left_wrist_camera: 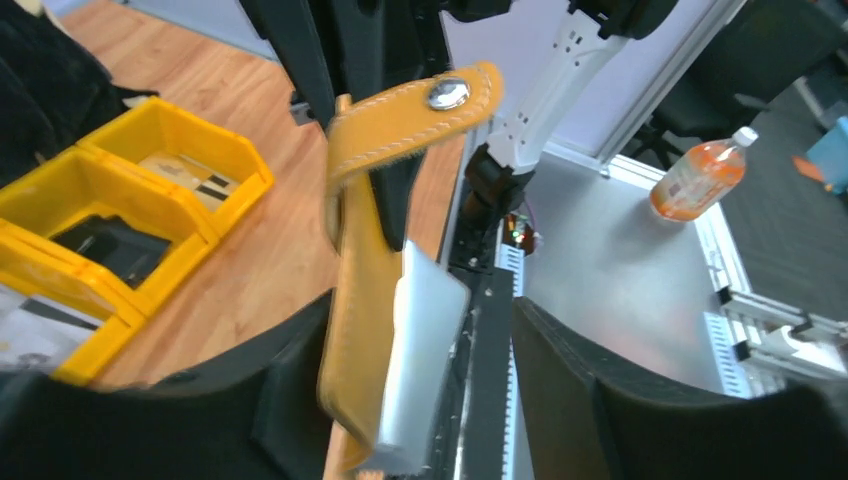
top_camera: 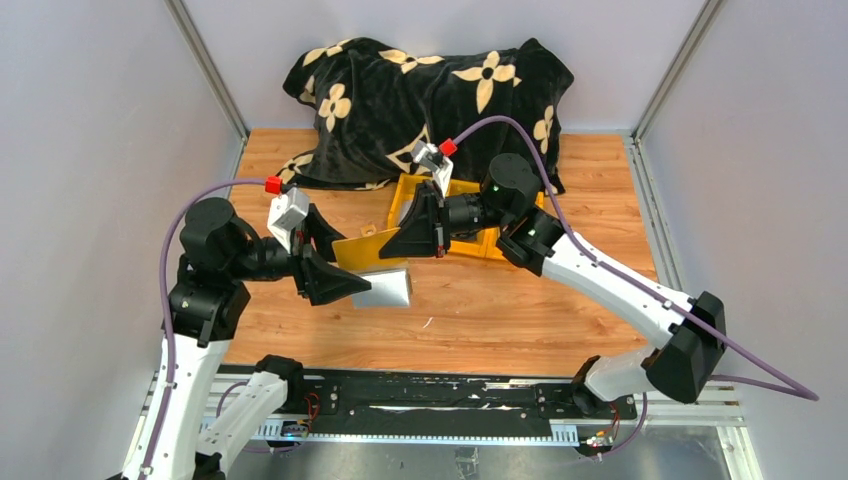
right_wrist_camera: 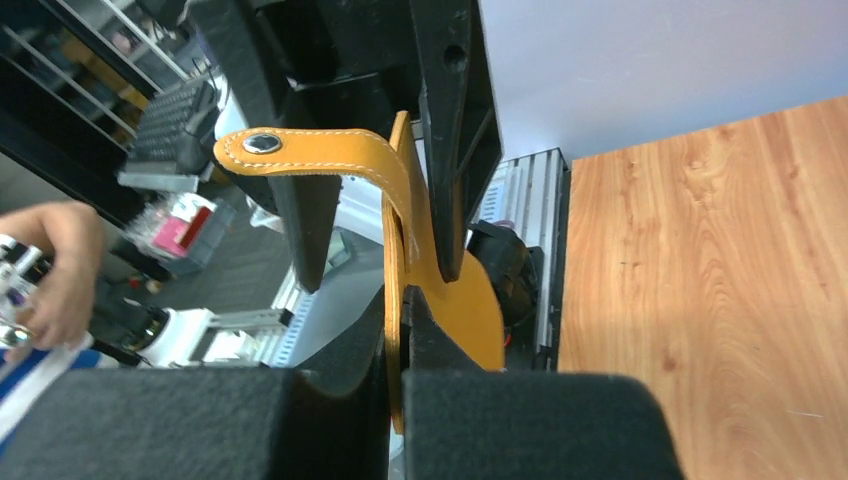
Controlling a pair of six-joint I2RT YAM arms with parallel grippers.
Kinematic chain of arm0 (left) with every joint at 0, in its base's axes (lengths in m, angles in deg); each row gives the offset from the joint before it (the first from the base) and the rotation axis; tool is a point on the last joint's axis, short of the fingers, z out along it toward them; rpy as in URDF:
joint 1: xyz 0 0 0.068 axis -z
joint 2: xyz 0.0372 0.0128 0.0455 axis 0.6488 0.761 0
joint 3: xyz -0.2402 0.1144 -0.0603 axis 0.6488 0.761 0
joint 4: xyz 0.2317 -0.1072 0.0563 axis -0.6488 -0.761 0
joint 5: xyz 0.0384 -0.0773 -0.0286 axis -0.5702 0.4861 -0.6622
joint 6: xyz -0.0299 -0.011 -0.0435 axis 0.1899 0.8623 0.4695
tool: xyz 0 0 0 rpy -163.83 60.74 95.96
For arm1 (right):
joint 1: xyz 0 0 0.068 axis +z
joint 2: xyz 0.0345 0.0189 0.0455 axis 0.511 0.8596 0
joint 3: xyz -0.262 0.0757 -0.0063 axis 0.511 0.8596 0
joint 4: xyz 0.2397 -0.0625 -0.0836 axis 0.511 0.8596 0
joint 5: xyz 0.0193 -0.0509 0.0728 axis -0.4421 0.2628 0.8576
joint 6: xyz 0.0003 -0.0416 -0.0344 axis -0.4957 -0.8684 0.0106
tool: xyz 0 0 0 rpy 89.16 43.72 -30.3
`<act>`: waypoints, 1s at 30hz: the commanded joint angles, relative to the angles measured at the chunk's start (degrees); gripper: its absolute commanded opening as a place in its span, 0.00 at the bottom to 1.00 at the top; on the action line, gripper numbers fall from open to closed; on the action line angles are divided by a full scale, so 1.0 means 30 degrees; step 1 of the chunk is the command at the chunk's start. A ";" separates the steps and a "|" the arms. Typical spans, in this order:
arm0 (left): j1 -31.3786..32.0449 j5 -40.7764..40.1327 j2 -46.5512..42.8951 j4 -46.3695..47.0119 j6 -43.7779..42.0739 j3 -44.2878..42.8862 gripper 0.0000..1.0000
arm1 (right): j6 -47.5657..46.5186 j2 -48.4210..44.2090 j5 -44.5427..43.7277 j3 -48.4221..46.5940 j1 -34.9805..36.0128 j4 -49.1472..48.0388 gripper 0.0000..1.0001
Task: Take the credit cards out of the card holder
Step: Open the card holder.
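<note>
Keeps the card holder (top_camera: 386, 288) over the middle of the wooden surface (top_camera: 520, 310), between the two arms. Shows its silvery case low and its mustard-yellow flap (left_wrist_camera: 400, 120) rising from it. Holds the lower edge clear of the wood.

Pinches the yellow leather in the right pincer (right_wrist_camera: 400, 335), clenched flat on both faces with no gap at the pads. Leaves the strap end curling free past that grip, with the snap button (right_wrist_camera: 262, 143) turned outward.

Brackets the case with the left pincer (top_camera: 350, 266) — released, jaws spread wide to either side. Shows, in the left wrist view, the yellow back close against one finger (left_wrist_camera: 250, 400) and open space between the silver face and the other.

Cannot make out the credit cards apart from the case in any view.

Places the yellow bins (left_wrist_camera: 150, 150) just behind the right pincer — a dark item in one compartment, a beige boxy one in the next. Shows a black blanket with beige flowers (top_camera: 420, 90) bunched along the far edge. Shows a bottle of orange drink (left_wrist_camera: 700, 175) standing off the wood, on the grey metal beyond the rail.
</note>
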 commanded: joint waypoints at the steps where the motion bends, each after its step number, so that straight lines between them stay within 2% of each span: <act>1: 0.0129 -0.0434 -0.0580 0.0634 0.0882 0.0253 0.67 | 0.5920 0.0737 -0.0331 0.0632 -0.0489 -0.5340 0.00; 4: 0.0129 -0.1020 -0.0992 0.1307 0.1142 0.0680 0.67 | 0.8289 0.1078 -0.0235 0.1193 -0.0461 -0.7778 0.00; 6: 0.0129 -0.1273 -0.1010 0.1398 0.1244 0.0815 0.62 | 0.8740 0.1056 -0.0276 0.1515 -0.0446 -0.8724 0.00; 9: 0.0129 -0.1821 -0.0920 0.1781 0.1656 0.1002 0.44 | 0.8904 0.0826 -0.0380 0.1888 -0.0431 -0.9297 0.00; 12: 0.0125 -0.2625 -0.0896 0.2320 0.2116 0.1055 0.18 | 0.8895 0.0619 -0.0269 0.2076 -0.0431 -0.9462 0.00; 15: 0.0122 -0.3597 -0.0989 0.2782 0.2333 0.1027 0.01 | 0.9003 0.0464 -0.0185 0.2406 -0.0431 -0.9907 0.00; 16: 0.0128 -0.3810 -0.1032 0.2924 0.2445 0.0977 0.00 | 0.8992 0.0388 -0.0126 0.2568 -0.0431 -1.0113 0.03; 18: 0.0129 -0.3923 -0.1052 0.3492 0.3073 0.0876 0.00 | 0.8804 0.0174 0.0069 0.3070 -0.0431 -1.0699 0.23; 20: 0.0129 -0.3917 -0.0927 0.4202 0.4234 0.0717 0.00 | 0.8321 -0.0323 0.0342 0.4203 -0.0424 -1.1966 0.47; 21: 0.0129 -0.3905 -0.0797 0.4419 0.4872 0.0543 0.00 | 0.7837 -0.0604 0.0570 0.4814 -0.0408 -1.2612 0.55; 25: 0.0129 -0.3643 0.0107 0.5053 0.7424 -0.0195 0.00 | 0.5086 -0.1996 0.0724 0.6871 -0.0227 -1.3185 0.66; 30: 0.0129 -0.3370 0.0736 0.7405 1.1194 -0.0047 0.00 | -0.0786 -0.3799 0.0069 0.7413 0.0678 -0.9021 0.70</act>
